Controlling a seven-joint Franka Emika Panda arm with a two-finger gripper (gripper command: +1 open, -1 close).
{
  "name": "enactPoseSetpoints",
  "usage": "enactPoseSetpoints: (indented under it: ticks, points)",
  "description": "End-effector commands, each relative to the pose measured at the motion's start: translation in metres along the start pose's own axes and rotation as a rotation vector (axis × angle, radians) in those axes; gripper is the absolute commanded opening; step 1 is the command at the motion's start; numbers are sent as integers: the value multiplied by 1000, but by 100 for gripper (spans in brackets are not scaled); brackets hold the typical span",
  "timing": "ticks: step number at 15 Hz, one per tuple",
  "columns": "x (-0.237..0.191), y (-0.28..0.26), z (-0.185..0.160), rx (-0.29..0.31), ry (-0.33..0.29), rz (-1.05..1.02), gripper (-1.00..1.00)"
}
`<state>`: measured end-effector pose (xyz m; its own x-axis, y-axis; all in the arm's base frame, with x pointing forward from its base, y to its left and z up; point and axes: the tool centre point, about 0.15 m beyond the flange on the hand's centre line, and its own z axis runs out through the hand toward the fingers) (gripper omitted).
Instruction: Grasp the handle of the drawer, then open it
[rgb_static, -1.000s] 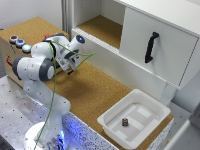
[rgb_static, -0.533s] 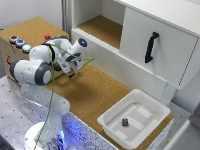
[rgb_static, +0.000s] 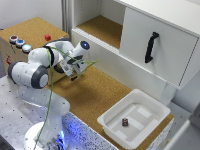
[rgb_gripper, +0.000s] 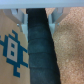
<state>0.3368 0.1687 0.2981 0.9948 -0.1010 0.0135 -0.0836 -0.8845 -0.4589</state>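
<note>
My gripper (rgb_static: 73, 74) is at the side of a low wooden box (rgb_static: 31, 29) on the exterior view's left. The drawer front and its handle are hidden behind the hand there. In the wrist view a black bar, the drawer handle (rgb_gripper: 39, 50), runs between my two pale fingers (rgb_gripper: 21, 15). The gripper (rgb_gripper: 37, 14) sits with the fingers against both sides of the bar, shut on it. A blue square pattern (rgb_gripper: 11, 47) is printed on the wood beside the handle.
A white cabinet door with a black handle (rgb_static: 151, 47) stands at the back right, with an open cork-lined shelf (rgb_static: 102, 27) beside it. A white tray (rgb_static: 107, 121) holds a small dark object (rgb_static: 125, 121). Coloured buttons (rgb_static: 20, 42) top the box. A green cable (rgb_static: 55, 90) hangs by the arm.
The hand has shifted towards the exterior view's right, away from the box. The drawer has slid out with it.
</note>
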Motion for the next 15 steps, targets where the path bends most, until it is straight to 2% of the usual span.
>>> enactPoseSetpoints:
  ticks: [1, 2, 3, 13, 15]
  points:
    - [7, 44, 6, 18, -3, 12, -100]
    - [7, 44, 4, 13, -6, 9, -100]
    - [6, 42, 0, 2, 3, -2, 100]
    - [3, 34, -15, -28, 14, -33, 100]
    - [4, 28, -19, -51, 31, -53, 100]
